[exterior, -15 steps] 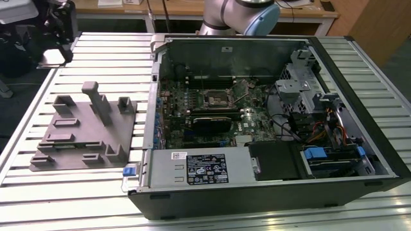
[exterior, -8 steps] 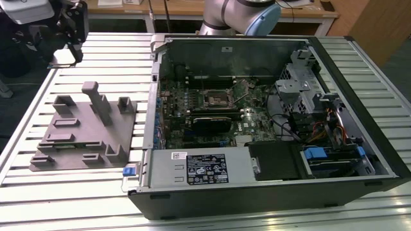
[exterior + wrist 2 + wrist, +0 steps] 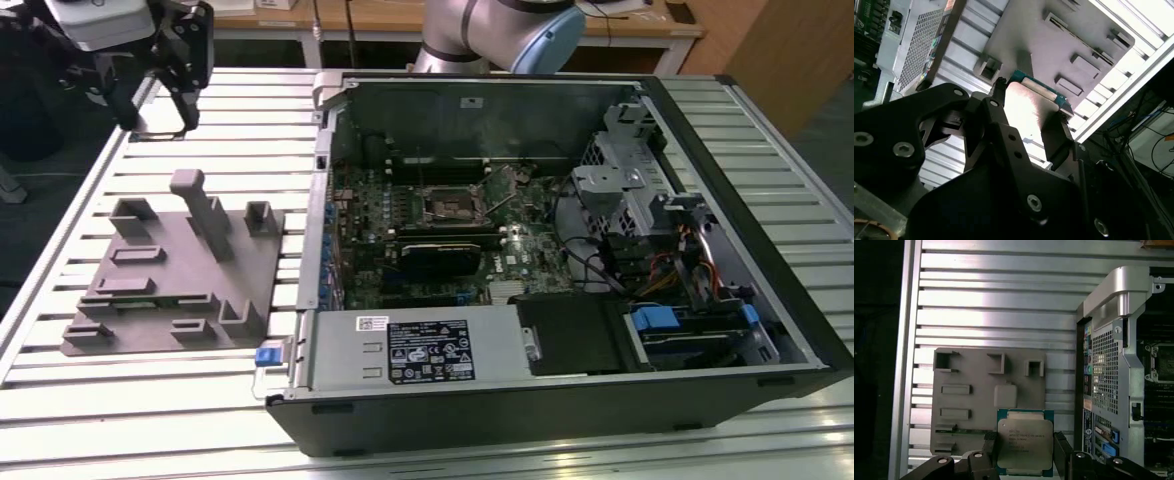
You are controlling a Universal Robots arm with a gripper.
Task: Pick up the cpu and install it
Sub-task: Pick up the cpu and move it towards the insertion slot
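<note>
A slatted metal surface [image 3: 240,110] carried the work: a grey plastic fixture [image 3: 160,290] on the exterior view's left and an open computer case [image 3: 534,415] on its right, with the dark socket [image 3: 447,205] on the board inside. We saw the gripper [image 3: 156,110] high over the far corner of the surface, beyond the fixture and well apart from the case.

In the first wrist view the cpu [image 3: 1025,437] sat between the fingers [image 3: 989,442], which were closed on its two opposite edges. Its silvery face was turned to the camera and the fixture [image 3: 979,405] lay well below it. The second wrist view showed the same grip from the other side, with the cpu [image 3: 1026,107] spanning the gap and its green edge plain along the top. So the chip was off its seat and in the air, and we judged that the pick was done and the carry was in hand.

To do that carry well, we thought the chip should be kept flat and square to the fingers, held only by its edges with no added squeeze. Its sides should run true to those of the socket frame, and it should stay clear of the case wall [image 3: 1104,365] that rose near it.
</note>
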